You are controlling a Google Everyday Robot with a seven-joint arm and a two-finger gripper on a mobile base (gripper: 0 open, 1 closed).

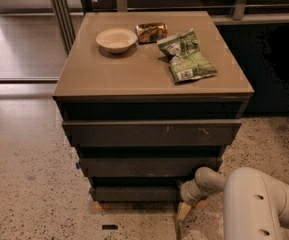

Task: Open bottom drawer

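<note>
The tan-topped cabinet (149,74) stands in the middle with three dark drawer fronts stepped back downward. The bottom drawer (134,194) is the lowest, narrowest front, just above the floor, and looks slightly open. Above it are the middle front (149,166) and the widest front (151,133) with pale scratch marks. My gripper (184,211) is low at the bottom drawer's right end, beside the cabinet's lower right corner, a pale fingertip pointing down to the floor. My white arm (256,204) comes in from the lower right.
On the cabinet top lie a white bowl (116,39), a crushed can (150,31) and a green snack bag (186,59). A metal-framed glass partition (61,14) stands at the back left. A dark wall panel (269,69) is on the right. The floor is speckled terrazzo (34,194).
</note>
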